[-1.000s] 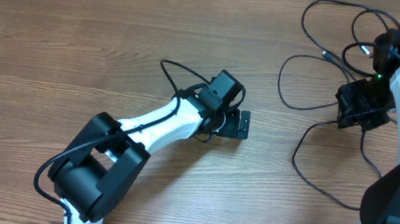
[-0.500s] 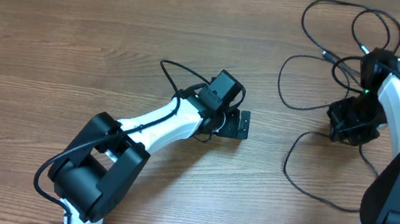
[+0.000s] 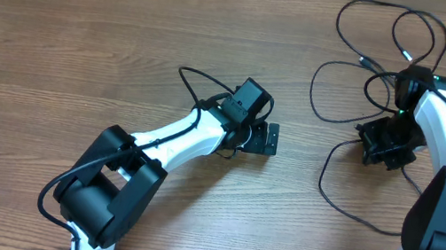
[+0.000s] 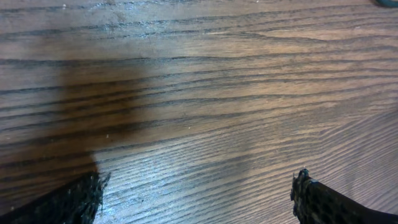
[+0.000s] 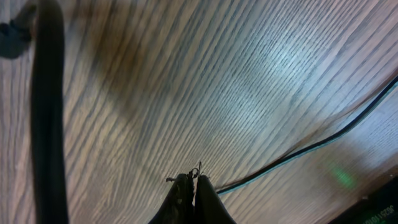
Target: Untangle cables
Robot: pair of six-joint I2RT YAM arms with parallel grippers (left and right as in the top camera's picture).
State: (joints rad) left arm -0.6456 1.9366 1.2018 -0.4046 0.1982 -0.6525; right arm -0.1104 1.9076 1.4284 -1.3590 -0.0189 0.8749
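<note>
Several thin black cables (image 3: 314, 90) lie in loose overlapping loops at the table's back right, and one metal-tipped plug end (image 3: 362, 60) shows among them. My right gripper (image 3: 371, 141) sits low over these loops. In the right wrist view its jaws (image 5: 190, 181) are pressed together, and a thin cable (image 5: 311, 144) runs from the fingertips up to the right. My left gripper (image 3: 267, 138) rests mid-table, far from the cables. Its jaws (image 4: 199, 199) are wide open over bare wood.
A lower cable loop (image 3: 324, 172) curves toward the right arm's base. A thick black cord (image 5: 46, 118) hangs close to the right wrist camera at the left. The wooden tabletop (image 3: 66, 37) extends to the left.
My right gripper has moved down and slightly toward the front, and the lower cable loop has shifted left. The left arm has not moved.
</note>
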